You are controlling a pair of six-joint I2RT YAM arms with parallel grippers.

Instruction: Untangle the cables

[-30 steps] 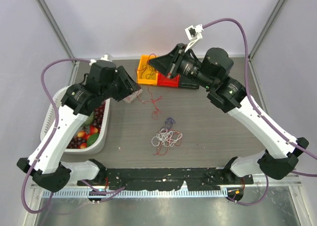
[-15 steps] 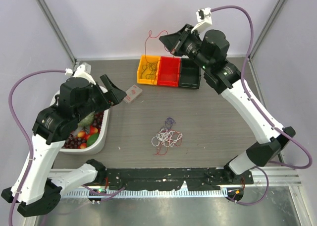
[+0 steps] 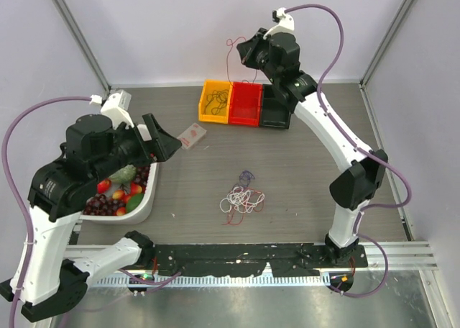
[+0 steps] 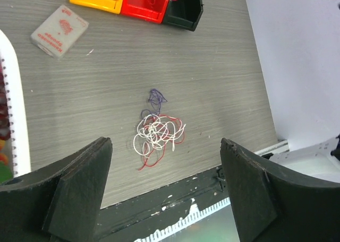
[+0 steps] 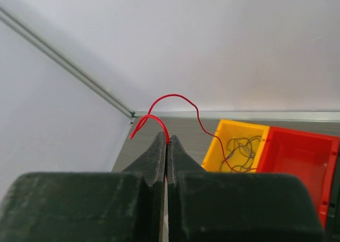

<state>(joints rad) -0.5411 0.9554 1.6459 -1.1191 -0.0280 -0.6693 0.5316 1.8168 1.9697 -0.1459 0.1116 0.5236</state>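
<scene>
Your right gripper (image 5: 167,138) has hoisted the thin red wire (image 5: 175,95), pinched shut on it (one strand apparently freed). Your left gripper (image 4: 164,144) now gapes empty.

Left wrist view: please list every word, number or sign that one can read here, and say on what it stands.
Pale flat packet: red print, too blurred to read.
Ticked white strip: marks only, no readable numbers.
Yellow bin, red bin, black bin: no lettering shows.
</scene>
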